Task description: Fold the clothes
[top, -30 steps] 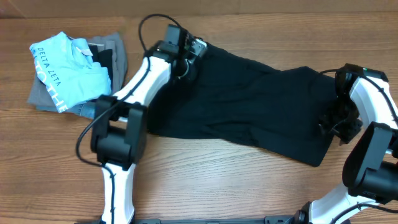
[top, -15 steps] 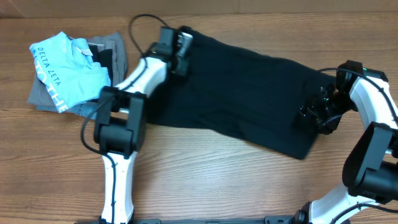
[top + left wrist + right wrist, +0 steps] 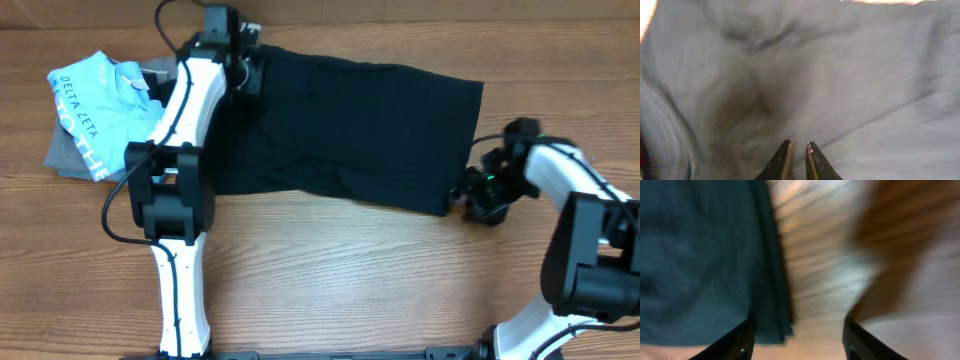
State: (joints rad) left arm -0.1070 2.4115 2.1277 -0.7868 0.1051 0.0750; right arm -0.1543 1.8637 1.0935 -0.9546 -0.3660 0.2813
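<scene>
The clothes are one plain black garment (image 3: 350,120) spread flat across the back middle of the wooden table. My left gripper (image 3: 250,75) sits on its far left corner. In the left wrist view the cloth (image 3: 865,75) fills the frame and the left gripper (image 3: 797,146) is pinched nearly together on the fabric. My right gripper (image 3: 468,190) hovers at the garment's near right corner. The right wrist view shows the right gripper (image 3: 797,325) open, bare wood between its fingers and the cloth's edge (image 3: 695,255) just inside the left finger.
A light blue shirt with white lettering (image 3: 100,110) lies on grey folded garments (image 3: 65,155) at the far left, close to the left arm. Bare wooden table (image 3: 350,280) runs along the front.
My left gripper moved back and left, pulling the garment's corner with it, so the cloth shifted left and flattened. My right gripper came off the cloth and moved left to its near right corner.
</scene>
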